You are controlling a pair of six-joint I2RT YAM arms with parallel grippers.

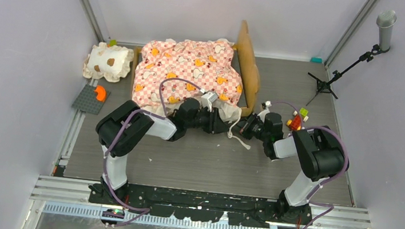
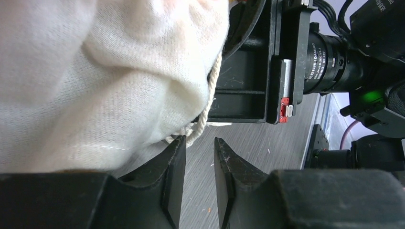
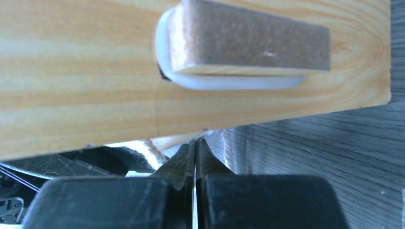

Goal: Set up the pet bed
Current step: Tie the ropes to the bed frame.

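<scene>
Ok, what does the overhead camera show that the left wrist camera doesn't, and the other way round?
Only overhead: the whole pet bed with its wooden headboard, the spotted pillow lying to its left, and both arms reaching to the bed's near end. Only left wrist: the left hand close up, fingers slightly apart with nothing between them. Both: the cream ruffle, a pale cord beside it, and the grey table.
</scene>
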